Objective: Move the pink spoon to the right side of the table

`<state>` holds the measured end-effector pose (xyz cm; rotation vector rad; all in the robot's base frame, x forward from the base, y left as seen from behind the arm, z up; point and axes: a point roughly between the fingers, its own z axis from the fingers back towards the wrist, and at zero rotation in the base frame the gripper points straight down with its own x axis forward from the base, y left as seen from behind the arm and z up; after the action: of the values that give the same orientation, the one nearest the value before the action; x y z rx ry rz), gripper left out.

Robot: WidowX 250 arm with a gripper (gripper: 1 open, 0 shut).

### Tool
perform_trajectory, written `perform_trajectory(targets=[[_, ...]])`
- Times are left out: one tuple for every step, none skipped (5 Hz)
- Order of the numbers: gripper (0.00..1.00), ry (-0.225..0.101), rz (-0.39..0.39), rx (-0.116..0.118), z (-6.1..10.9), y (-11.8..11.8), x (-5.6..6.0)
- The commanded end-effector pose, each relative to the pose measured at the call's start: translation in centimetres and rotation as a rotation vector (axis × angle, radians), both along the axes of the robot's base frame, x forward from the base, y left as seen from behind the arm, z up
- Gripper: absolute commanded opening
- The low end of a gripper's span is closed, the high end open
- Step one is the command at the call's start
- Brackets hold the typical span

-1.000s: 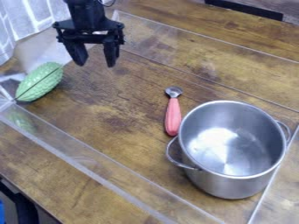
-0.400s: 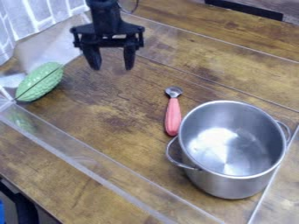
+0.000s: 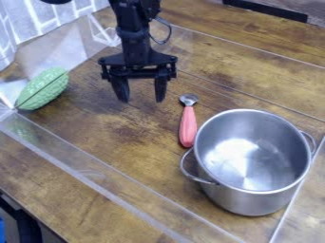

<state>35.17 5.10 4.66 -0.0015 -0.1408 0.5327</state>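
Note:
The pink spoon (image 3: 188, 123) lies flat on the dark wood table (image 3: 114, 133), its pinkish-red handle pointing toward me and its short silver end pointing away, just left of the steel pot (image 3: 250, 159). My gripper (image 3: 141, 92) hangs open and empty above the table, its two black fingers pointing down, a little to the left of and beyond the spoon's silver end. It touches nothing.
A green ribbed vegetable-like object (image 3: 42, 88) lies at the left edge. The steel pot stands at the front right. A clear plastic strip (image 3: 89, 176) runs diagonally across the front planks.
My gripper has moved right and toward me, from the far left corner to a spot close to the spoon, and stays open. Spoon, pot and green object have not moved.

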Motion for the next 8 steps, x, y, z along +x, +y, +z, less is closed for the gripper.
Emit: perform_trajectory(targets=[[0.0,-0.025,0.044,-0.026,0.0,-1.4,0.1],[1.0,-0.019,0.087,-0.041,-0.8,-2.3,0.5],[1.0,-0.017,0.047,-0.054,-0.5,-3.2,0.4],[1.0,-0.018,0.022,-0.075,-0.1,-4.0,0.3],[1.0,-0.026,0.125,-0.09,0.5,-3.9,0.8],[1.0,-0.035,0.228,-0.106,1.1,-3.8,1.3],[1.0,-0.039,0.261,-0.116,1.5,-3.9,2.2],[1.0,-0.037,0.277,-0.12,1.7,-4.2,3.0]])
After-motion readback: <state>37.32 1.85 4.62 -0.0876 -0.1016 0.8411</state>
